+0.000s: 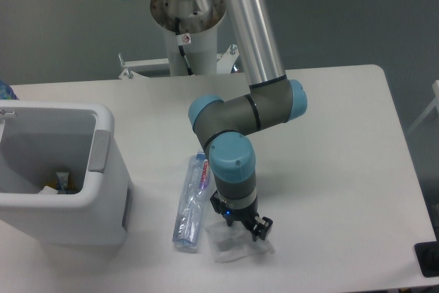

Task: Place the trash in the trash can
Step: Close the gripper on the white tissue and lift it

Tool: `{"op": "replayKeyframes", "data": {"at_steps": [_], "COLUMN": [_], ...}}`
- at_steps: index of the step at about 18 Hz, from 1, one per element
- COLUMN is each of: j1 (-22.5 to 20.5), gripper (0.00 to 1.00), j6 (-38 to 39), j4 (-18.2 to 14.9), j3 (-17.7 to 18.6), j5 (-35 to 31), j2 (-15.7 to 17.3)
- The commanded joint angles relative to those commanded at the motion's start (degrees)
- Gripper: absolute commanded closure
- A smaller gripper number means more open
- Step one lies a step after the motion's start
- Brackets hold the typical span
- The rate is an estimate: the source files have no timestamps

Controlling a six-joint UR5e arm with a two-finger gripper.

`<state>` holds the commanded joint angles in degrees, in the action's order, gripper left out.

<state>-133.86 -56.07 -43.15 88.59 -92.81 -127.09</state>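
Fixed camera, sole view.

Item: my gripper [241, 230], one. It hangs at the end of my arm, pointing down at the near part of the table [343, 169], right over the wrapper [230, 246]. The fingers show below my wrist, and the jaws stand apart; I cannot tell from here whether they touch the wrapper yet.

Item: wrapper, one. Crumpled, translucent white, lying flat on the table directly under my gripper and just right of the bottle's lower end.

Item: bottle [191, 204], one. Clear, crushed, with a purple-red label toward its far end. It lies lengthwise on the table just left of my wrist, between me and the trash can [103, 190]. It is untouched.

Item: trash can, one. White, boxy, thick-rimmed, with a grey panel on the side facing me, standing at the left of the table, well apart from the wrapper. Some small scraps show at its bottom; I cannot tell what they are.

Step in hand, as I judge it: picking up the wrapper. To do it well I should come straight down, pinch a raised crease rather than the flat film, and keep clear of the bottle alongside so it is not nudged. Both pieces of trash are still outside the can.
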Motion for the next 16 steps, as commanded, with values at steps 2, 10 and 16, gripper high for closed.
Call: {"op": "replayKeyframes", "data": {"at_steps": [2,10,16], "j1": [0.0,0.0,-2.0], "gripper": [0.97,1.00,1.00], "j6": [0.1,0.0,0.1], "j4": [0.0,-0.1,-0.7], "j3": [0.1,0.2,-0.5], "j5": [0.0,0.4,4.9], "j2": [0.2,1.8,4.3]}}
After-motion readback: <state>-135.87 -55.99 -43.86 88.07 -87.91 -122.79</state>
